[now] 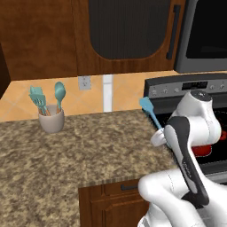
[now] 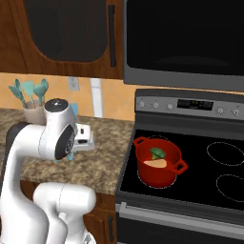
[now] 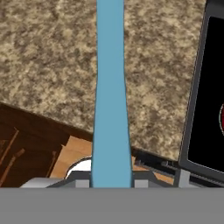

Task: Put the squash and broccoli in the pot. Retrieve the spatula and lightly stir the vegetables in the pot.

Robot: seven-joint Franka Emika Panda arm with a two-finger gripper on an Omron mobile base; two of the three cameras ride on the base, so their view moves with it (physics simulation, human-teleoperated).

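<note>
Here the gripper [image 1: 158, 135] is closed on the spatula [image 1: 150, 111], holding it by the lower handle above the granite counter [image 1: 66, 155], near the counter's edge beside the stove [image 2: 190, 181]. The spatula's long axis runs slanted: its flat head points up and toward the back wall, the handle down into the fingers. In the hand view the blue handle [image 3: 110, 96] runs straight up the middle. The red pot [image 2: 158, 162] sits on the stove's front left burner, with the squash [image 2: 156, 163] and broccoli [image 2: 157, 153] inside, touching.
</note>
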